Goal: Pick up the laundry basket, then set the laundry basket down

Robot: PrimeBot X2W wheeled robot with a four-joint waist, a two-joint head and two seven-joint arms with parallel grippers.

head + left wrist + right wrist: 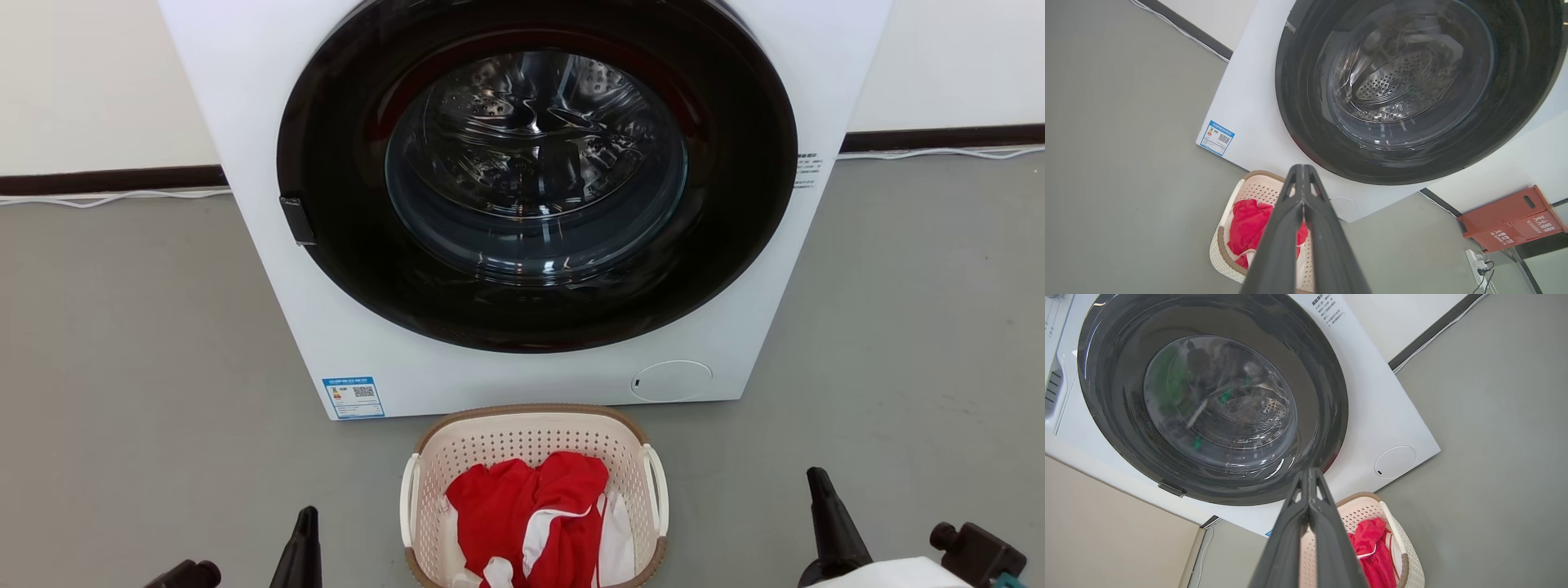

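Centrally, the laundry basket [506, 445] sits on the grey floor [122, 367] between the left claw [308, 516] and right claw [817, 480], apart from both. Each claw has its fingers pressed together, holding nothing. The basket is cream perforated plastic, rounded-rectangular, with a brown woven-look rim, and contains red cloth [522, 502]. A white washing machine [245, 90] stands just behind.

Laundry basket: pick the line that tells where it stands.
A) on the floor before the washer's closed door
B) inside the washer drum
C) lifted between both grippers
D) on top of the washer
A: the laundry basket rests on the grey floor right in front of the washer.
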